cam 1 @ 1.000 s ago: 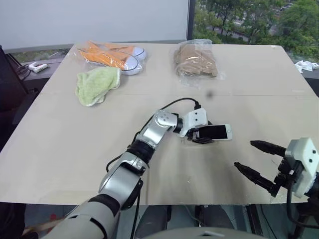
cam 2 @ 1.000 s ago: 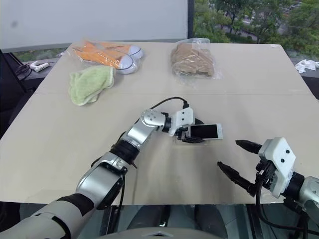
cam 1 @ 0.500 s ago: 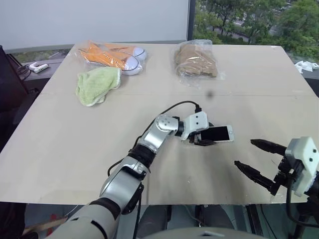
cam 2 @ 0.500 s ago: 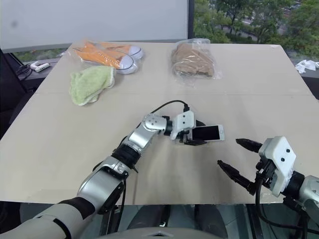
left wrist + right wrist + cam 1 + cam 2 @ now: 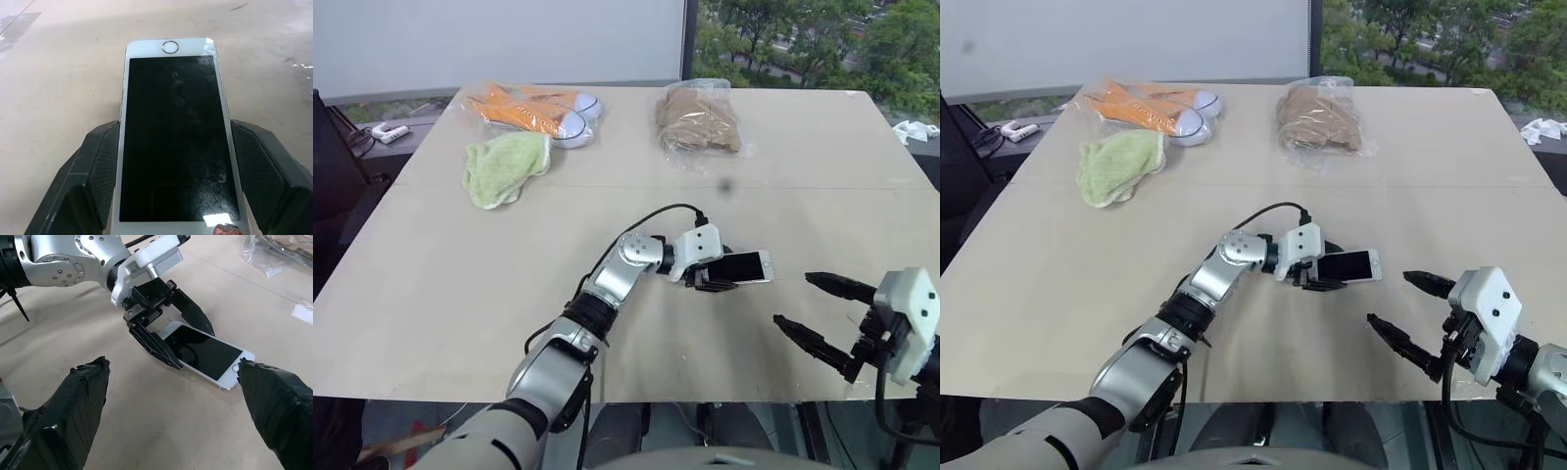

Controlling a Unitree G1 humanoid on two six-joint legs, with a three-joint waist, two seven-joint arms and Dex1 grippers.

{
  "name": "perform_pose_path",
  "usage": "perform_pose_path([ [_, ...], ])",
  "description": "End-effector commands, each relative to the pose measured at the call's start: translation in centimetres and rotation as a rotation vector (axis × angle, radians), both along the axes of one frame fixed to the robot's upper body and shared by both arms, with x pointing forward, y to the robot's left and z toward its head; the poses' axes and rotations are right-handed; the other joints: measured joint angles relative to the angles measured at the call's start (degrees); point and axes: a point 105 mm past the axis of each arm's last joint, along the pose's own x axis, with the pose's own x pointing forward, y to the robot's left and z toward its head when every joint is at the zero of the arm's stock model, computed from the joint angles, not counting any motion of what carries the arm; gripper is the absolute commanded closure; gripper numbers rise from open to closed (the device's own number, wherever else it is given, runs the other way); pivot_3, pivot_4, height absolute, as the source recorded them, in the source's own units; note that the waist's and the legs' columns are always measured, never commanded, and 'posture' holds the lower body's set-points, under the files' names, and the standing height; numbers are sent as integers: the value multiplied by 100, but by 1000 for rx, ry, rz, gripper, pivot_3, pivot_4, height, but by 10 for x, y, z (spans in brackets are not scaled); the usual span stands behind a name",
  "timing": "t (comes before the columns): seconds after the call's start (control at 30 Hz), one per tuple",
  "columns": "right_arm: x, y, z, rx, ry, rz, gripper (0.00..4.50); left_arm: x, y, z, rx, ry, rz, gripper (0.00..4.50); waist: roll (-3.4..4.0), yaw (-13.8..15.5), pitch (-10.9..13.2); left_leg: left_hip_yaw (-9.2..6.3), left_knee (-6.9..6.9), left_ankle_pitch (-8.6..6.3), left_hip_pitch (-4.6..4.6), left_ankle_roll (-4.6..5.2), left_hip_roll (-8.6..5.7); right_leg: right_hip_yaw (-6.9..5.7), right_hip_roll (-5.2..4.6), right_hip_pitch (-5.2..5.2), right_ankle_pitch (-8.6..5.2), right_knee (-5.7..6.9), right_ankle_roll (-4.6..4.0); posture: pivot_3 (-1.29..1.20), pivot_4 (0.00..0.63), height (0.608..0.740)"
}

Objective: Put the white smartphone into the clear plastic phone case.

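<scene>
The white smartphone point(image 5: 744, 266) lies flat, screen up, just right of the table's middle, close over or on the tabletop; I cannot tell which. My left gripper point(image 5: 718, 271) reaches in from the left and is shut on the phone's two long edges. In the left wrist view its black fingers point(image 5: 100, 161) press both sides of the smartphone point(image 5: 171, 132), home button at the far end. My right gripper point(image 5: 793, 300) hovers open near the front right edge, fingertips pointing at the phone and apart from it. The clear plastic phone case lies under the phone.
At the back of the table point(image 5: 431, 294) lie orange shoes in a clear bag point(image 5: 533, 110), a green cloth point(image 5: 504, 164) and a clear bag of brown stuff point(image 5: 697, 119). The table's front edge runs just below my right gripper.
My left forearm has sunk slightly toward the table while the phone stays gripped at about the same spot. The right gripper has not moved.
</scene>
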Motion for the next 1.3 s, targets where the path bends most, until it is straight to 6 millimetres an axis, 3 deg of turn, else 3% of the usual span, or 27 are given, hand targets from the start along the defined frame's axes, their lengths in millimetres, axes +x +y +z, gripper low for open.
perform_pose_path([
  [0.03,-1,4,8,-3,-45,19,0,-2,0,-11,36,26,0,290,1,-2,0,0,0,0,1,0,0,0,0,1,0,0,0,0,150,740],
  [0.07,-1,4,8,-4,-45,19,0,-3,0,-11,35,29,-2,76,0,-4,0,0,0,0,0,0,0,0,1,0,0,1,0,0,150,740],
  [0.33,-1,6,8,0,-44,21,0,0,2,-11,29,17,17,76,0,-2,0,0,0,0,-1,0,0,0,0,-2,0,0,0,0,150,740],
  [0.5,0,7,8,4,-44,31,0,1,3,4,-34,11,25,76,0,-4,0,0,0,0,-1,0,0,1,0,-2,0,1,0,0,150,740],
  [0.7,4,12,6,20,-36,57,0,-6,10,63,-194,-4,-10,76,0,-10,2,-1,0,8,-6,-14,1,1,-2,-7,0,0,0,0,150,740],
  [0.87,7,17,4,32,-30,72,0,-13,36,75,-145,-19,-6,76,6,-29,-1,1,-3,14,-2,-25,2,5,-2,-6,0,-1,-1,0,150,740],
  [1.03,21,26,-1,35,-25,78,0,1,84,75,-60,-16,123,76,12,-55,8,0,-2,14,0,-25,3,4,0,-7,0,2,-1,0,150,740],
  [1.17,40,37,-4,58,-27,91,0,-17,131,58,35,67,96,76,23,-108,18,0,-4,15,-2,-26,2,4,0,-9,0,-4,-1,0,150,740],
  [1.3,57,34,-11,11,-25,108,1129,-19,147,55,54,75,137,0,21,-90,29,-3,-8,15,-7,-26,0,4,-5,-13,0,-9,-2,0,150,740],
])
